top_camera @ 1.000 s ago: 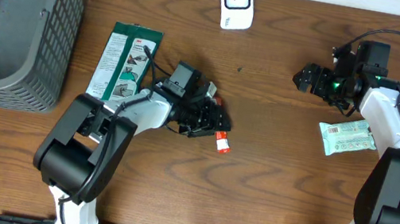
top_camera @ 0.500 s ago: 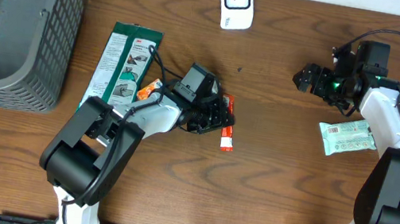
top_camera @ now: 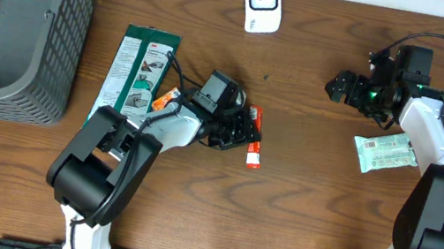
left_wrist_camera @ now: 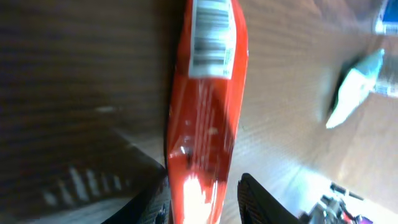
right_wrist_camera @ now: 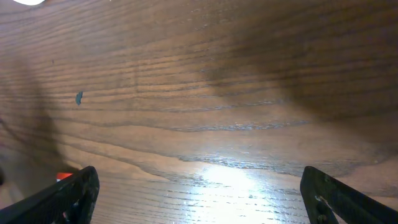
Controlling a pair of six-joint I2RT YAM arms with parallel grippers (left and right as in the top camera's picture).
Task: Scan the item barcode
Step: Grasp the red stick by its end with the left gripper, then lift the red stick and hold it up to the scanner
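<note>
– Red shiny packet point(left_wrist_camera: 208, 124), where is it?
– Near the middle of the brown wooden table point(top_camera: 297, 217). The left gripper point(top_camera: 243, 132) is over it but does not hold it. Its black fingers point(left_wrist_camera: 258, 196) stand part open around the packet's middle, one on each side, and the rest sticks out in front. I cannot tell if it touches the wood.
– Can you see the stripes on it?
– Yes. The left wrist camera shows a white barcode label point(left_wrist_camera: 210, 34) at the far end of the packet, facing the camera.
– What about the other arm?
– The right gripper point(top_camera: 342, 85) is off on the right side, well apart from the packet. Its fingers point(right_wrist_camera: 62, 199) are spread wide, and wood shows between them.
– What else is on the table?
– A small white scanner box point(top_camera: 263, 3) sits at the back edge. A flat green pack point(top_camera: 137, 66) lies left of the left gripper, with a little orange thing point(top_camera: 166, 95) just beside it. A grey mesh basket point(top_camera: 56, 45) stands in the far left corner. A pale green wrapper point(top_camera: 385, 154) lies beside the right arm.
</note>
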